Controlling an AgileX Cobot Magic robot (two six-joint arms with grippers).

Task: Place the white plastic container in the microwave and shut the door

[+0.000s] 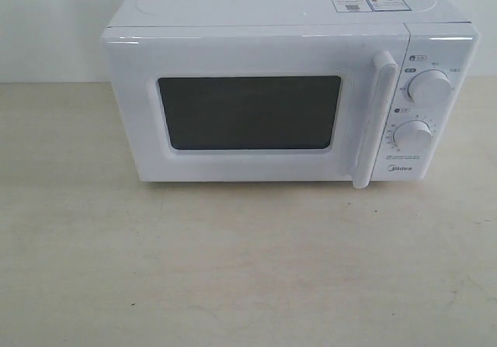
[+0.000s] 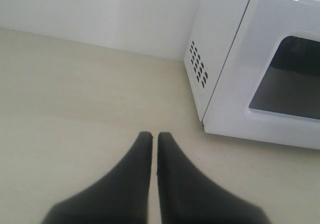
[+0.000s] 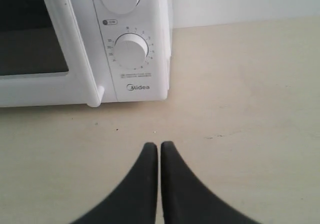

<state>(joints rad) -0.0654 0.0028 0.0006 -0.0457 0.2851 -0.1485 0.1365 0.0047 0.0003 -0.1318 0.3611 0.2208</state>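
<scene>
A: How does the left gripper (image 2: 155,135) sit?

B: Low over the table (image 2: 75,108), pointing toward the far side, nearer than and to the left of the microwave (image 2: 235,58) at its left front corner. Its dark fingers (image 2: 135,184) are pressed almost together with only a thin slit between them, and they pinch nothing.

A: And the right gripper (image 3: 159,145)?

B: It has the same pose, on the near side of the lower dial (image 3: 131,50) at the microwave's right front corner. Its fingers are drawn together and are bare.

A: And the microwave itself?

B: It stands at the far middle of the table. The door (image 1: 248,106) is flush with the front, and its handle (image 1: 373,118) is beside the dials.
</scene>
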